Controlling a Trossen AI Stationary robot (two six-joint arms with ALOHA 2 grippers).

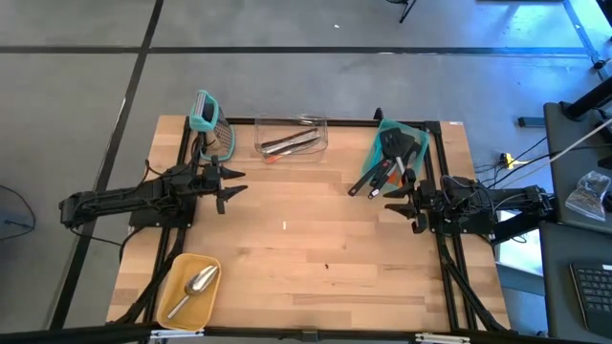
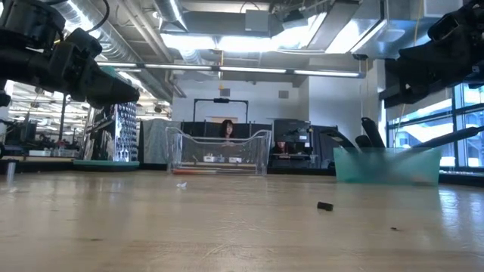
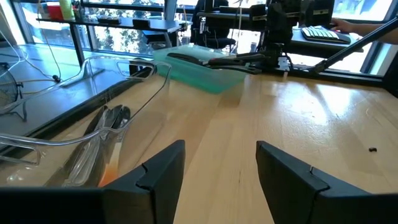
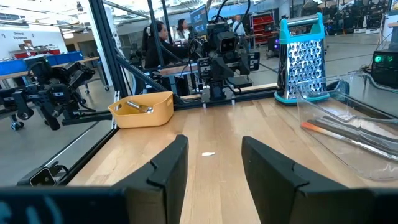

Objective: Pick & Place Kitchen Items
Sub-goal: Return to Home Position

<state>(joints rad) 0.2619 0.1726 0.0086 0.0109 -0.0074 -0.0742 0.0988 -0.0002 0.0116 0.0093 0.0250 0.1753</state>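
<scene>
Several black utensils with red-marked handles stand in a teal bin (image 1: 403,145) at the far right, their handles leaning over its near rim. A clear container (image 1: 292,136) at the far middle holds thin metal pieces (image 1: 290,142) and an orange-tipped one (image 3: 107,176). A silver scoop (image 1: 194,286) lies in a yellow tray (image 1: 173,304) at the near left. My left gripper (image 1: 232,183) hovers open near the clear container. My right gripper (image 1: 394,204) hovers open just short of the teal bin's handles. Nothing is between either pair of fingers (image 3: 163,173) (image 4: 166,167).
A teal-framed metal grater (image 1: 210,119) stands upright at the far left corner. A small black bit (image 2: 324,205) and a white scrap (image 1: 284,225) lie on the bare wood in the table's middle. Black frame rails run along the table's edges.
</scene>
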